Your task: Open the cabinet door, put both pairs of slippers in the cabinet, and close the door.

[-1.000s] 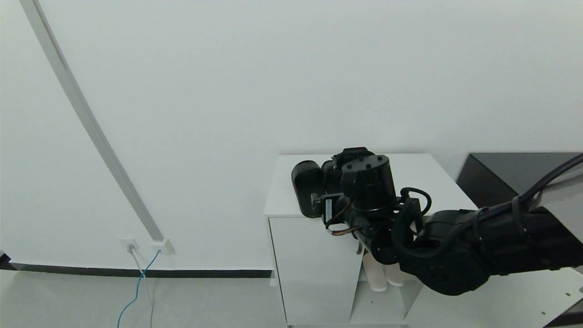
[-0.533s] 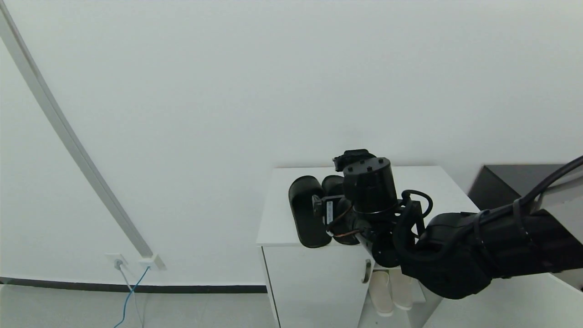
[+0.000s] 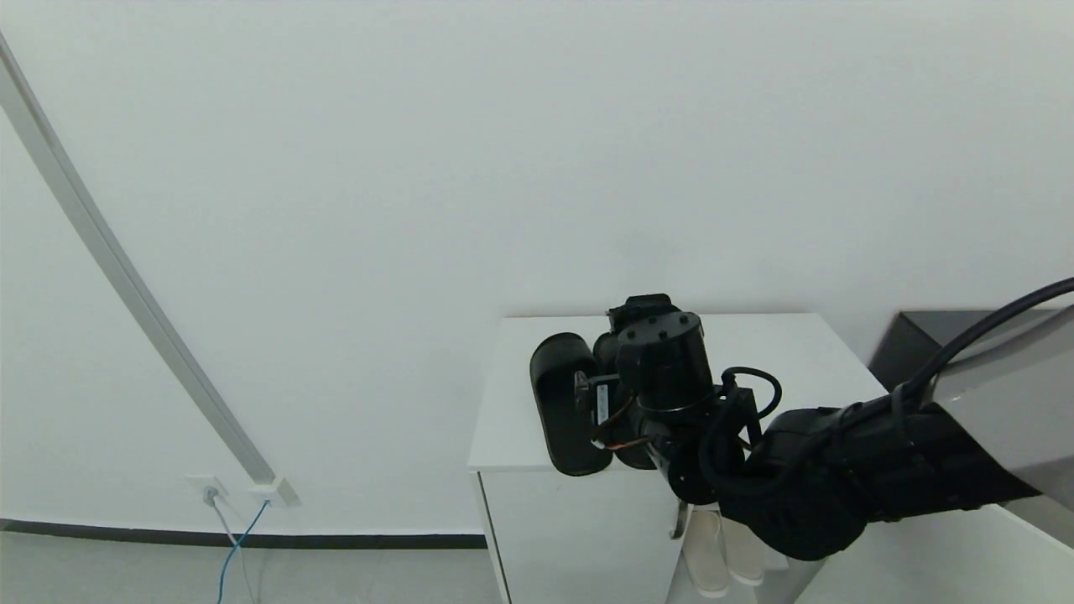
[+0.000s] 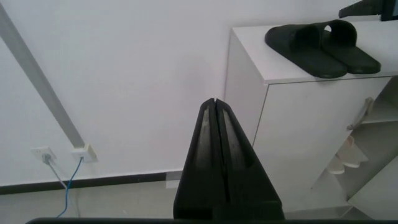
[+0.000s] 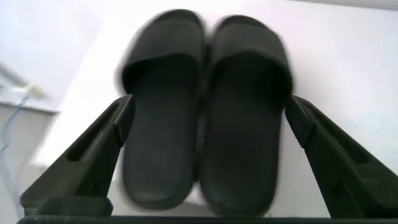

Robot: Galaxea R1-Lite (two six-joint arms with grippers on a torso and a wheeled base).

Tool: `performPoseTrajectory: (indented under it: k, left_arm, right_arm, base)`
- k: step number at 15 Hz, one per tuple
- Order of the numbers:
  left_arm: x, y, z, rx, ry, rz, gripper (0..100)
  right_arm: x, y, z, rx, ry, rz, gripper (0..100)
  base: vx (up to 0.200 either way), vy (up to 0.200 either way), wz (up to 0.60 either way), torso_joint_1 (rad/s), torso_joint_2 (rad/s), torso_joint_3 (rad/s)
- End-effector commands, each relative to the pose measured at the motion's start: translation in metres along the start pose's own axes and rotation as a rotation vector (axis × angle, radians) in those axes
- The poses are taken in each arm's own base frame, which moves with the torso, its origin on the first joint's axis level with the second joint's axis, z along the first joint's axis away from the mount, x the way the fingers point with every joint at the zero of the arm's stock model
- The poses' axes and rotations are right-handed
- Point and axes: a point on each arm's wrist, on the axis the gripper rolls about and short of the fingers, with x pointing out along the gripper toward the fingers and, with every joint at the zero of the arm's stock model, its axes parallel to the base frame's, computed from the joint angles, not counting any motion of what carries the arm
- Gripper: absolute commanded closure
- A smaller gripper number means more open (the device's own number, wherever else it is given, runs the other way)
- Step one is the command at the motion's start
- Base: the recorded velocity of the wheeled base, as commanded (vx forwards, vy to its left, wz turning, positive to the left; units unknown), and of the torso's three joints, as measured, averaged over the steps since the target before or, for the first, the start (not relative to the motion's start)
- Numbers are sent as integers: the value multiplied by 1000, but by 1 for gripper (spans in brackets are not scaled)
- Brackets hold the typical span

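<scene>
The pair of rubber slide slippers [image 3: 564,403] at centre is plain black, the boxy cabinet [image 3: 579,545] under it plain white; the pair of slippers [image 3: 707,566] at lower right is cream. Lower left, a blue cable [image 3: 242,541] runs down the white wall [image 3: 419,168] past a black skirting strip [image 3: 336,538]

light: bright, even, diffuse | shadows: faint, soft | glare: wall [image 3: 503,126] washed out | distortion: conduit [image 3: 126,283] bows

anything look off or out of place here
Nothing spilled or damaged. The black slippers sit on the cabinet top, heels at its front edge, while the white slippers are on a shelf inside.
</scene>
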Motion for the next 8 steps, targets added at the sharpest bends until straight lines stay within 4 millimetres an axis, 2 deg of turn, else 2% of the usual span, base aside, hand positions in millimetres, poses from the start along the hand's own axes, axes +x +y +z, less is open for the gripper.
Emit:
performPoseTrajectory:
  k: [1, 5, 8]
  left_arm:
    - [0, 0, 0, 0, 1, 0, 100]
    - [0, 0, 0, 0, 1, 0, 100]
    - [0, 0, 0, 0, 1, 0, 100]
  right_arm:
    - [8, 3, -18, -28, 34, -13, 0]
    - [19, 6, -36, -30, 67, -24, 0]
    - [40, 11, -45, -17, 62, -36, 0]
  base:
    - [0, 0, 0, 0, 0, 0]
    - [0, 0, 0, 0, 0, 0]
    - [0, 0, 0, 0, 0, 0]
